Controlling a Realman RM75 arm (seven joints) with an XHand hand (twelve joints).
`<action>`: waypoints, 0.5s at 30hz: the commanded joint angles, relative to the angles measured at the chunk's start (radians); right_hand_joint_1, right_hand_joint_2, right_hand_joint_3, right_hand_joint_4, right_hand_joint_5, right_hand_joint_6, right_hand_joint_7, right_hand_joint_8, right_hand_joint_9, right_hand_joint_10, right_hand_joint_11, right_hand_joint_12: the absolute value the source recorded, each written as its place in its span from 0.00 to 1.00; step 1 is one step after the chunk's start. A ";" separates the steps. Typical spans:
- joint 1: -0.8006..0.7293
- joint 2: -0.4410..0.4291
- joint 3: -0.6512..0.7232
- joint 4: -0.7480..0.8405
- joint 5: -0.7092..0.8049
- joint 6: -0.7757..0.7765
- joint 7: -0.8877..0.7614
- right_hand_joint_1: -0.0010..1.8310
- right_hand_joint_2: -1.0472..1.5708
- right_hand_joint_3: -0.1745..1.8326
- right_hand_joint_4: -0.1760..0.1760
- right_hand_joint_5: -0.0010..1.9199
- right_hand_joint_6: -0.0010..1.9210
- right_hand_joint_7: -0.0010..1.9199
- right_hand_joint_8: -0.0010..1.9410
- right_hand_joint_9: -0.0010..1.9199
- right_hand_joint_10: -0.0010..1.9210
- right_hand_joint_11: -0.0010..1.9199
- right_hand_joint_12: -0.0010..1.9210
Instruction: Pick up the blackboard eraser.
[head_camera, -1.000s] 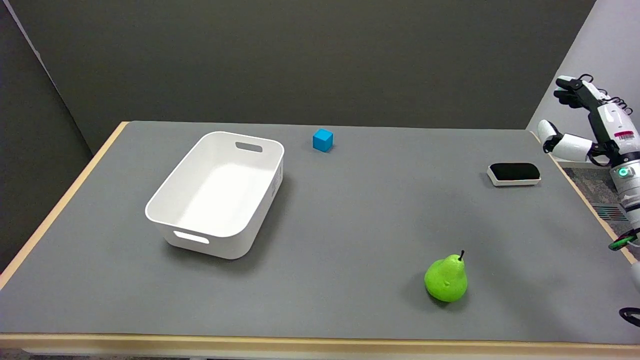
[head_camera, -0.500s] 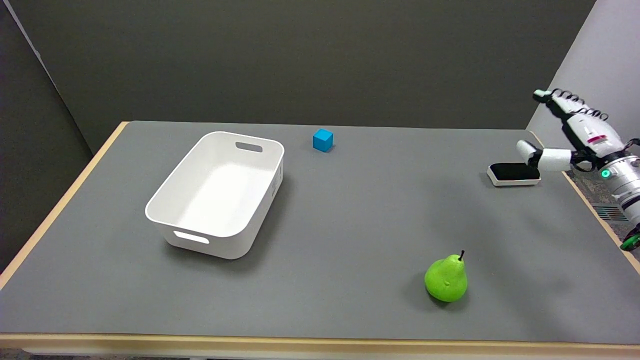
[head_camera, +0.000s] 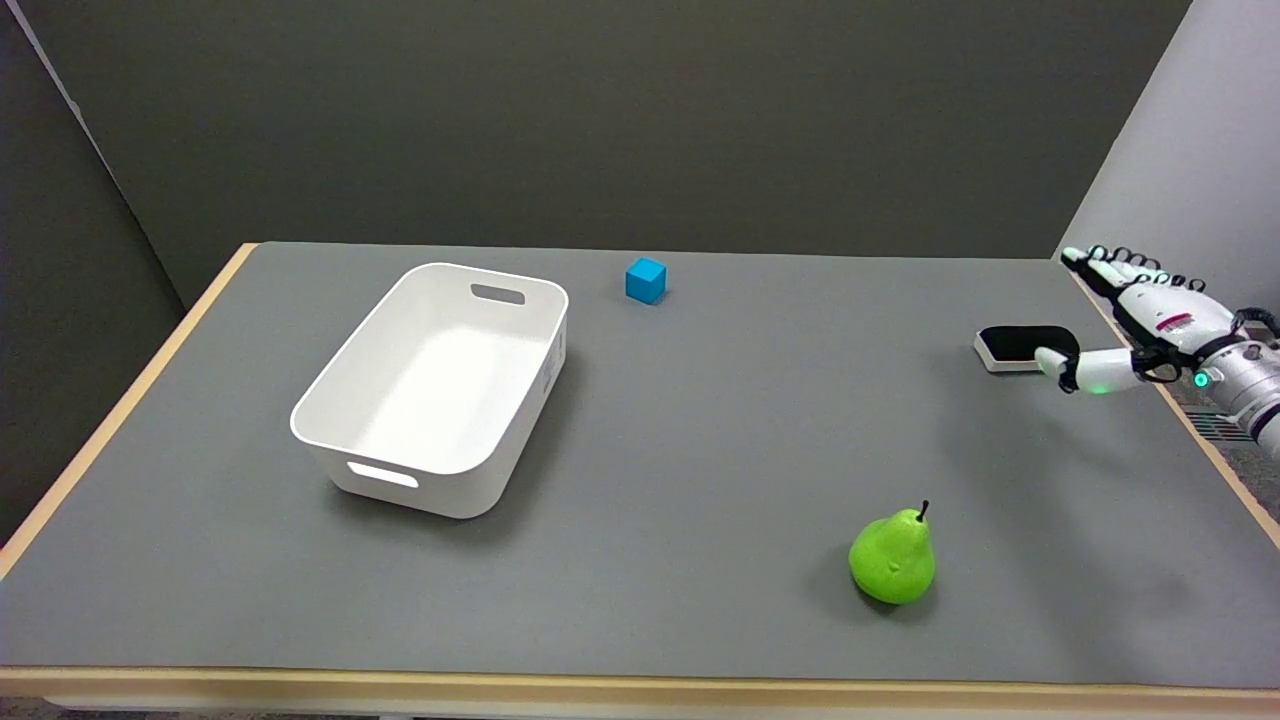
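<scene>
The blackboard eraser, black felt on a white base, lies flat on the grey table near its right edge. My right hand hovers just right of it, fingers stretched toward the far side and thumb spread out low in front of the eraser's right end, hiding that end. The hand holds nothing; I cannot tell whether the thumb touches the eraser.
A green pear stands upright toward the near right. A white bin sits left of centre, and a blue cube rests near the far edge. The table's wooden right edge runs just under my forearm.
My right hand has come down and forward from high at the right edge, flattening out beside the eraser; its thumb now covers the eraser's right end. Nothing on the table moved.
</scene>
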 joint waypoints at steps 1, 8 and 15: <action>0.007 0.092 -0.120 0.007 -0.021 -0.135 -0.033 0.29 0.61 0.56 0.63 0.00 0.03 0.00 0.02 0.00 0.20 0.00 0.33; 0.102 0.142 -0.240 -0.029 -0.028 -0.123 -0.030 0.28 0.61 0.54 0.63 0.00 0.04 0.00 0.04 0.01 0.21 0.00 0.34; 0.133 0.145 -0.278 -0.035 -0.028 -0.143 -0.023 0.28 0.61 0.57 0.65 0.00 0.07 0.00 0.08 0.02 0.25 0.00 0.39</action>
